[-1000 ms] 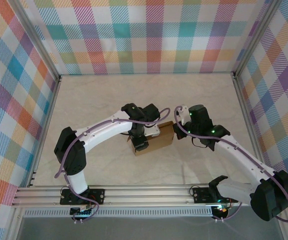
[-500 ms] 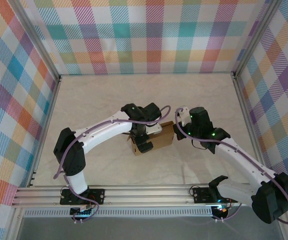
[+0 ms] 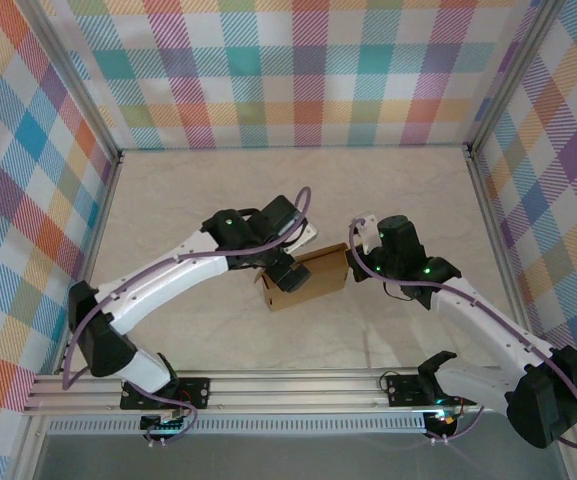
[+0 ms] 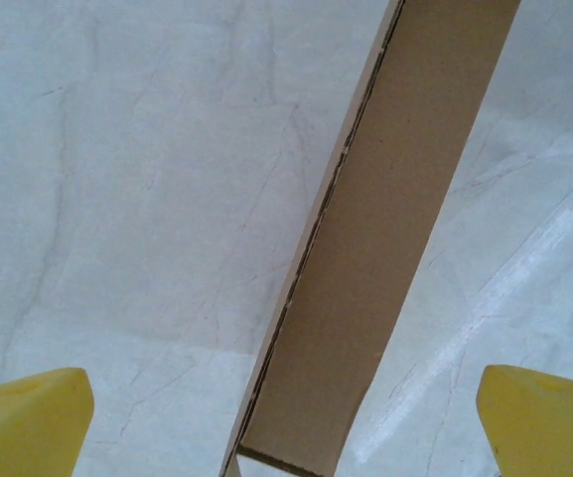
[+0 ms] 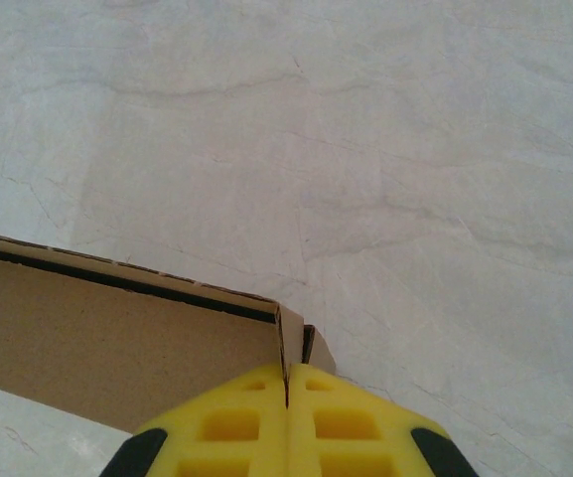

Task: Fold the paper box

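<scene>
The paper box (image 3: 308, 283) is seen near the middle of the pale marbled table (image 3: 178, 200), standing as a partly formed brown shell between the two arms. In the top view the left gripper (image 3: 286, 270) is held over the box's left end, and the right gripper (image 3: 352, 262) is set against its right end. From the left wrist camera the left jaws are shown spread wide. One yellow fingertip (image 4: 23, 422) sits at the lower left corner and the other at the lower right, and a narrow brown face of the box runs between them from the upper right to the bottom middle. No contact between pads and cardboard can be made out. From the right wrist camera the right fingers are shown pressed together, with a thin cardboard edge at the box's corner pinched in the seam between them (a dark slit is visible along the top of the adjoining wall). That long wall is seen stretching away to the left of the grip. The table is enclosed by plaid walls (image 3: 298, 70).
</scene>
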`<state>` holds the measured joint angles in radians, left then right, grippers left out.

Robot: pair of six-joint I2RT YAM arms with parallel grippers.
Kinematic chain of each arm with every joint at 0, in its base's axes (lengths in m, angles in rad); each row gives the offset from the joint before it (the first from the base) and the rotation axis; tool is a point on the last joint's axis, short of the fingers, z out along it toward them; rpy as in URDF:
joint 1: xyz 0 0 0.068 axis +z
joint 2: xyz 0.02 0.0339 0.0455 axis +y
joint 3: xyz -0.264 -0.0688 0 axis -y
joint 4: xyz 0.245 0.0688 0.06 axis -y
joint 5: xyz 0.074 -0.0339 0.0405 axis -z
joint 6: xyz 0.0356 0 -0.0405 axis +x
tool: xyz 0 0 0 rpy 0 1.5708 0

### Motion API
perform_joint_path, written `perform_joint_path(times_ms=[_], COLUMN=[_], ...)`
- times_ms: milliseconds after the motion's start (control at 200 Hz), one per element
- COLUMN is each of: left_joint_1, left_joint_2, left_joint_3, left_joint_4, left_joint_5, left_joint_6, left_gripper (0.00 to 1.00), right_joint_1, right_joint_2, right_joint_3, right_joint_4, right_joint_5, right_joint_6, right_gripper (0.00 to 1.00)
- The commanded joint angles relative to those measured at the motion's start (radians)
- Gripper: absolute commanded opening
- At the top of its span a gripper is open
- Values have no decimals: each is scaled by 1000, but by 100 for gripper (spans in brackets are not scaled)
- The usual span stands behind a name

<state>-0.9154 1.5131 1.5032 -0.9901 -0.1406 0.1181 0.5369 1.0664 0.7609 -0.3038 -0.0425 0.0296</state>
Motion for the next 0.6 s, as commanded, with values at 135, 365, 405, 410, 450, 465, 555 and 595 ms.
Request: perform_joint_path(times_ms=[135,365,405,410,450,465,555,595], left_joint_1=[5,34,41,42,45,48,53,54], left_joint_2=[-126,-159,-154,-154,-152,-151,-149,-149], left_joint_3=[-102,-171,-171,-171,-170,-171,-173,-176], left_joint_4=[-29,-76,-90,-91,-102,-103,-102,-99], left_joint_5=[-78,-47,-55,-56,-61,-60,-57,-57], left_joint_6=[-241,-295,-299,-299,-302,-302,-306,-306], left_gripper=[84,56,53,52,49,47,40,39], right_joint_1=[23,28,28,28,28,28,28,28], right_joint_2=[2,9,9,9,10,9,12,12], right_joint_3=[3,2,3,3,4,5,9,11], right_joint_4=[-85,-94,-96,-96,-96,-96,-98,-99], right_joint_5=[14,18,20,20,20,20,20,18], right_joint_6=[-5,-2,-2,-2,-1,-2,-2,-2], right_gripper=[0,0,0,0,0,0,0,0])
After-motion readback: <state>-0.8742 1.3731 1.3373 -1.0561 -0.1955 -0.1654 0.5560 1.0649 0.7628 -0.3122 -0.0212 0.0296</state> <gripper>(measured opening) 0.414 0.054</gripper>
